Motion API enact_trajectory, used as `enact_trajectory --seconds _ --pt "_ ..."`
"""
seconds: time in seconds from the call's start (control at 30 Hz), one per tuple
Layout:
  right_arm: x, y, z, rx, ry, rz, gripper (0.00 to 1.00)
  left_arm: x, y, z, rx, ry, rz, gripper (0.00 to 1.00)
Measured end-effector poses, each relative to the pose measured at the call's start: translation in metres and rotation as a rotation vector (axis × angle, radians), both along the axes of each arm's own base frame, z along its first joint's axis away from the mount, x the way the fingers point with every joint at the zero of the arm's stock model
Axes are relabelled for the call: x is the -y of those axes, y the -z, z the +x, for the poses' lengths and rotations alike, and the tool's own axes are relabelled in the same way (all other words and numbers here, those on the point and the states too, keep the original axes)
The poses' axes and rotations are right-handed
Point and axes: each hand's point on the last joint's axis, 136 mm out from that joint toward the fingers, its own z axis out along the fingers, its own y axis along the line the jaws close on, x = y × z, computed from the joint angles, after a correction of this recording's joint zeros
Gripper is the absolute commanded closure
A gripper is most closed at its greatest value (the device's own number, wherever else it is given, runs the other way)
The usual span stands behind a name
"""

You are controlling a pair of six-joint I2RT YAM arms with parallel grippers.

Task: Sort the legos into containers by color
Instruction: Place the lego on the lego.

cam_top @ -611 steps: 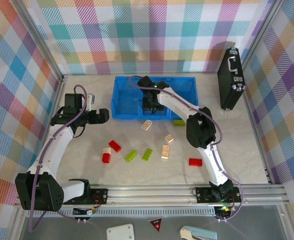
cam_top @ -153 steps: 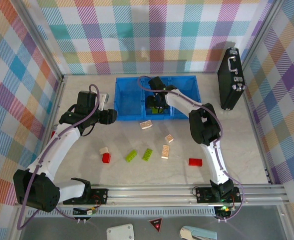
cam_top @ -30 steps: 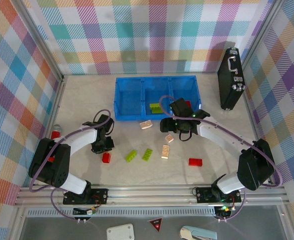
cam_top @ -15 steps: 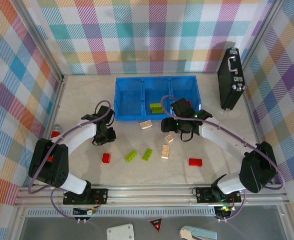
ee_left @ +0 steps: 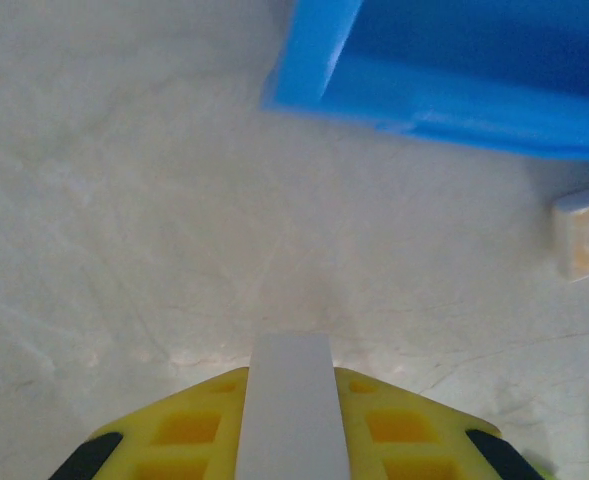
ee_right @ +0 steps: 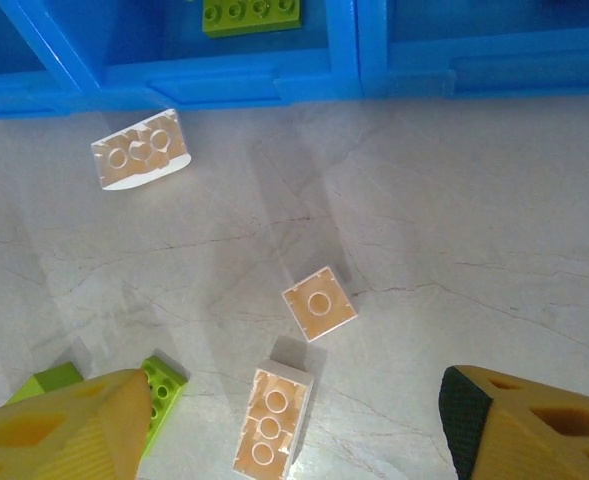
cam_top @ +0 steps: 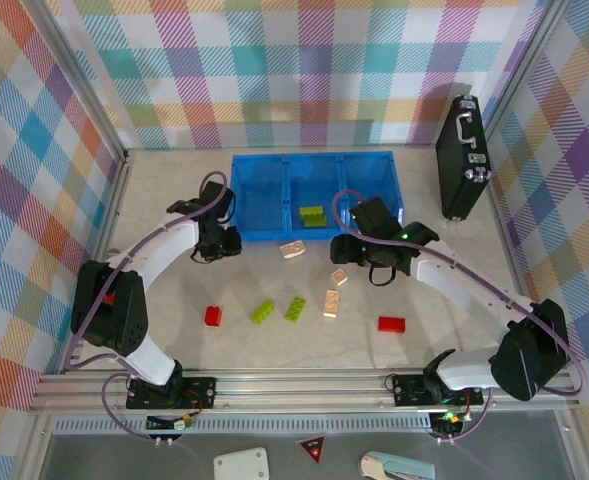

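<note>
The blue three-compartment container [cam_top: 242,205] stands at the back, and its corner [ee_left: 314,60] shows in the left wrist view. A green lego [cam_top: 312,214] lies in its middle compartment. My left gripper [cam_top: 221,243] is by the bin's front left corner, shut on a beige lego [ee_left: 290,400]. My right gripper [ee_right: 294,430] hangs open above a small square beige lego [ee_right: 319,302] and a long beige lego [ee_right: 271,420]. Another beige lego [cam_top: 293,249] lies just in front of the bin. Loose on the table are two green legos [cam_top: 263,311] [cam_top: 297,308] and two red legos [cam_top: 213,315] [cam_top: 391,324].
A black case with a metal handle [cam_top: 461,160] stands upright at the back right. Plaid walls close in the table on three sides, and a metal rail [cam_top: 294,385] runs along the near edge.
My left gripper has risen from beside the red lego and moved back toward the bin's left front corner, carrying the beige lego. My right arm has shifted slightly right.
</note>
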Motion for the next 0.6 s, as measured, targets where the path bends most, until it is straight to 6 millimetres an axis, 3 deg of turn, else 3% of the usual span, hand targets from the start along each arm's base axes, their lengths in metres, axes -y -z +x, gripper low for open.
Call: enact_trajectory --seconds 0.33,0.6 --pt "0.015 -0.007 -0.009 0.018 0.026 -0.028 0.22 0.035 -0.022 0.057 0.053 0.085 -0.042 0.84" --pt "0.027 -0.010 -0.017 0.030 0.046 -0.042 0.22 0.066 -0.024 0.112 0.092 0.171 -0.082 0.82"
